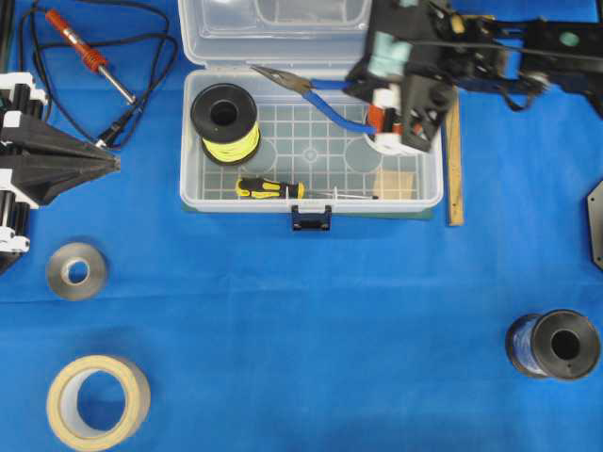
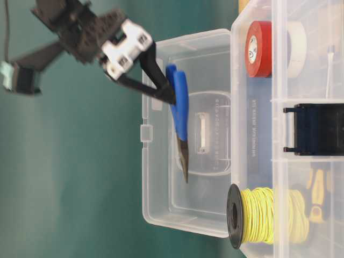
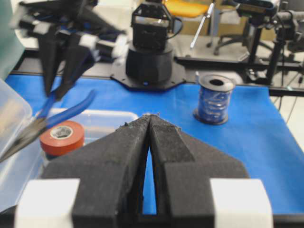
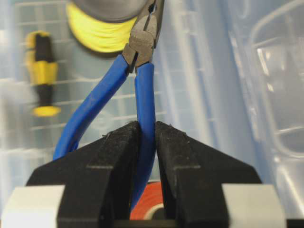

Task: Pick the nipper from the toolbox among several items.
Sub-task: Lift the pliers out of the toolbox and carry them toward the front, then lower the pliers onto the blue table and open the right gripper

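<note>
My right gripper [image 1: 369, 105] [image 4: 146, 126] is shut on one blue handle of the nipper [image 1: 306, 90] [image 2: 180, 105] [image 4: 144, 90]. The nipper is lifted clear of the floor of the open clear toolbox [image 1: 193, 200], over its back edge, with the pointed jaws aimed left. Inside the box lie a yellow wire spool [image 1: 224, 122], a yellow-black screwdriver [image 1: 268, 188], a wooden block [image 1: 396, 184] and a red-and-white tape roll [image 2: 258, 48], which sits under my right gripper. My left gripper [image 1: 115, 162] [image 3: 150, 116] is shut on nothing, left of the box.
A soldering iron [image 1: 89, 56] with its cable lies at the back left. A grey tape roll [image 1: 75, 270] and a masking tape roll [image 1: 97, 400] sit at the front left. A blue wire spool [image 1: 553, 346] stands front right. A wooden ruler [image 1: 455, 160] lies beside the box's right wall.
</note>
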Robot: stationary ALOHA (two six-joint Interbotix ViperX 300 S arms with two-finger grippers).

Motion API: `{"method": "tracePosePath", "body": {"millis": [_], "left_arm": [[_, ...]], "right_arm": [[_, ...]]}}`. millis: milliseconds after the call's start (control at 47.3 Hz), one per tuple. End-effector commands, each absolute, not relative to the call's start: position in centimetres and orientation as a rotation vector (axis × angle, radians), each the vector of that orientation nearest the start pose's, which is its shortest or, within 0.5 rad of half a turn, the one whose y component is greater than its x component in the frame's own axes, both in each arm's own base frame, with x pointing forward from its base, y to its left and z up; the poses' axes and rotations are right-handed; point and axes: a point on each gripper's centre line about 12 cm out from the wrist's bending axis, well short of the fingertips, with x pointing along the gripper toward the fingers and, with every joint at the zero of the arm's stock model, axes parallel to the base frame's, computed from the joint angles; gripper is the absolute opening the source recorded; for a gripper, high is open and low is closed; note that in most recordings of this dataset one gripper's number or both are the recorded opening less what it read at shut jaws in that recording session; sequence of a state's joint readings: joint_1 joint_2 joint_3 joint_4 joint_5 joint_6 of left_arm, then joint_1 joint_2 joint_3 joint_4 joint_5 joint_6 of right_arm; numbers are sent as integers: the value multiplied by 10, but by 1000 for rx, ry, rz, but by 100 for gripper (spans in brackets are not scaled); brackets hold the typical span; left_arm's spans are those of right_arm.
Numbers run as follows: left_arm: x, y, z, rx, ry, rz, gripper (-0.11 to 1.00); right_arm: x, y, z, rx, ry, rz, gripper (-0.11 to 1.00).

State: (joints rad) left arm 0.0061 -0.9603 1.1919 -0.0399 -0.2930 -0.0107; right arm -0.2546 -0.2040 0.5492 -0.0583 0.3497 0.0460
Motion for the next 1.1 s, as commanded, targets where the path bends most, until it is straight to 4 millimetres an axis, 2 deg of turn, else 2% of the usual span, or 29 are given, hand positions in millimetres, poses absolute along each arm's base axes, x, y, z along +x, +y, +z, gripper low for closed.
{"method": "tracePosePath", "body": {"millis": [0, 254, 359, 465, 613, 740, 846, 994, 1078], "left_arm": [[199, 5, 291, -50, -76, 29, 0], [200, 11, 289, -49, -69, 58, 0], [200, 12, 288, -49, -67, 64, 0], [200, 13, 288, -47, -66, 67, 0], [199, 13, 286, -47, -63, 67, 0], [199, 13, 285, -49, -60, 68, 0], [199, 12, 284, -48, -57, 66, 0], [198, 12, 282, -49, -52, 66, 0], [199, 12, 281, -49, -44, 66, 0]], "right_arm": [[355, -73, 274, 66, 617, -209, 13], [351, 6, 271, 82, 563, -15, 13], [355, 31, 258, 95, 577, 43, 13], [363, 48, 235, 104, 612, 77, 13], [376, 60, 198, 125, 663, 88, 13], [387, 63, 159, 159, 722, 72, 13], [392, 66, 137, 181, 760, 63, 13], [392, 68, 122, 208, 799, 48, 13], [392, 69, 120, 221, 810, 41, 13]]}}
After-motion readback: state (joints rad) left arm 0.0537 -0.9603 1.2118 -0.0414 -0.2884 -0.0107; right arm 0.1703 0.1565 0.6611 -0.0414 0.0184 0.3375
